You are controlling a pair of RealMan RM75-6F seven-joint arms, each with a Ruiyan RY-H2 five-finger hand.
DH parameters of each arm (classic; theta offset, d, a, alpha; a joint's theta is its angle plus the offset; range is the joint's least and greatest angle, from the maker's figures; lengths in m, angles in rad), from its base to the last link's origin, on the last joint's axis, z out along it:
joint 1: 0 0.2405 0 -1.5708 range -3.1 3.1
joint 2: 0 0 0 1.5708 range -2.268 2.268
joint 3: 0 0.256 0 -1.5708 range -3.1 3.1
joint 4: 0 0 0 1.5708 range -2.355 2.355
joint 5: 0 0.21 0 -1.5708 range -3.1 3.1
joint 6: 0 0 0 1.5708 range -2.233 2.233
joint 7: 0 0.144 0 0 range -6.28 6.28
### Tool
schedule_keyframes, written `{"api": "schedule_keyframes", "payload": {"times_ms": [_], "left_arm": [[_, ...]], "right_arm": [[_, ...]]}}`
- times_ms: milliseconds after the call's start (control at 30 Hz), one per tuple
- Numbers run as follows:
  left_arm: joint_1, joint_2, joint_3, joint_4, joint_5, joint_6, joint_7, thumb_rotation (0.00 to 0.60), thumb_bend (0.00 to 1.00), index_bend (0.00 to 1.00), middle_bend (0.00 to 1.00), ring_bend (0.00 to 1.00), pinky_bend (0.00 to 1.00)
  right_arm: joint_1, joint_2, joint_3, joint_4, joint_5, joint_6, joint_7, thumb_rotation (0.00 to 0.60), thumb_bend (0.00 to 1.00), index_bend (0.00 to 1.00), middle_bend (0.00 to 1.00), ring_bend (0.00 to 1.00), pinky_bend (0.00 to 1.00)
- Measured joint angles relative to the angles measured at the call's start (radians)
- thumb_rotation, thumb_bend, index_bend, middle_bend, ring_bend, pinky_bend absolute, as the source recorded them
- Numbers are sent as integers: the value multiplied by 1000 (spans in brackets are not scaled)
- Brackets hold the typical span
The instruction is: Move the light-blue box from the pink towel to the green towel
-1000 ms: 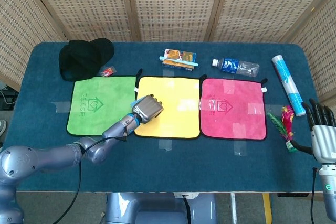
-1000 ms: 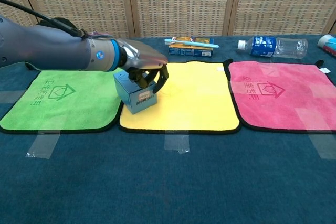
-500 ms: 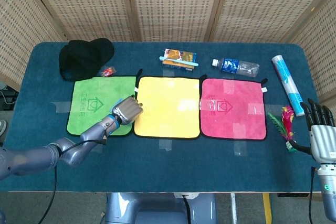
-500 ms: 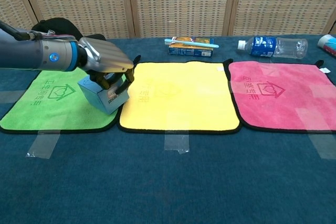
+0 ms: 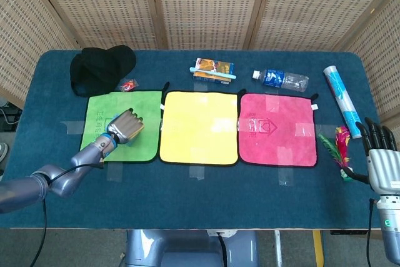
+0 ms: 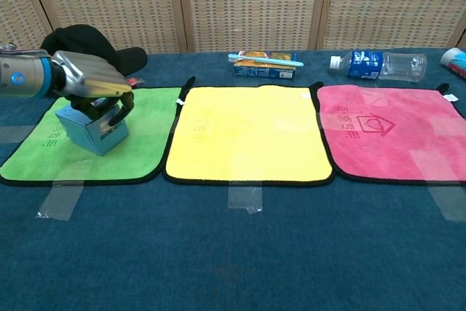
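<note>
A: Locating the box [image 6: 92,127]?
B: Sitting on the green towel [image 6: 149,140], tilted on one edge, directly beneath the left hand [image 6: 93,87]. Gripping from above, fingers wrapping its top.

A: Checking the right hand [image 5: 382,157]?
B: Hanging well apart, past the pink towel [image 5: 277,128], fingers spread, holding nothing.

A: Noting materials?
B: Handling rigid cardboard, square-cornered; resting on soft, napped cloth over a felted tabletop [image 6: 240,267].

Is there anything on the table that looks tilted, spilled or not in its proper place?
Only the small light-blue cardboard box stands out: the left hand grips it from above over the green towel, and it sits tilted, turned corner-on. The clear plastic water bottle lies on its side.
</note>
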State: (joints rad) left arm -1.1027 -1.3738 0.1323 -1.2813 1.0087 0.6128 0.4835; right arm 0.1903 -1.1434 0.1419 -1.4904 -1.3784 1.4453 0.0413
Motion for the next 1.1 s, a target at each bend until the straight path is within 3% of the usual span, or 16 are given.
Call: {"api": "schedule_keyframes", "payload": {"times_ms": [200,267,300,333,367,400,433,500,633,800,1100], "left_arm": [[40,34,-5,16,24,20,-43,600,1000,514,317,326,216],[49,49,-16,10,31,29,-66,600,1000,407,233,251,176],[53,59,-22,5,34,32,-78,600,942,274,142,166,129],[57,70,-28,-3,35,35,-88,600,777,137,63,82,72],[60,81,-36,-12,35,37,-98,600,622,69,26,40,42],[64,95,-47,-28,30,41,-111,600,346,8,0,4,10],[67,104,-55,-41,26,45,-119,600,139,0,0,0,0],[78,120,-77,-68,21,70,-142,600,5,0,0,0,0],[132,149,-130,-128,40,202,-231,600,0,0,0,0,0],[265,197,-182,-222,75,462,-343,600,0,0,0,0,0],[622,207,-179,-350,83,879,-414,600,0,0,0,0,0]], "right_arm": [[4,-6,0,0,-5,-12,-12,600,0,0,0,0,0],[5,-7,0,-3,-7,-15,-15,600,0,0,0,0,0],[5,-7,0,-5,-8,-15,-17,600,0,0,0,0,0],[5,-7,0,-6,-10,-15,-19,600,0,0,0,0,0],[5,-7,0,-7,-11,-16,-21,600,0,0,0,0,0],[5,-7,0,-9,-12,-16,-23,600,0,0,0,0,0],[5,-8,-1,-11,-15,-15,-26,600,0,0,0,0,0],[5,-7,-2,-14,-19,-14,-29,600,0,0,0,0,0],[0,-7,-4,-21,-30,-1,-51,600,0,0,0,0,0],[-1,-8,-11,-35,-40,-1,-88,600,0,0,0,0,0],[-4,-15,-24,-54,-67,6,-131,600,0,0,0,0,0]]}}
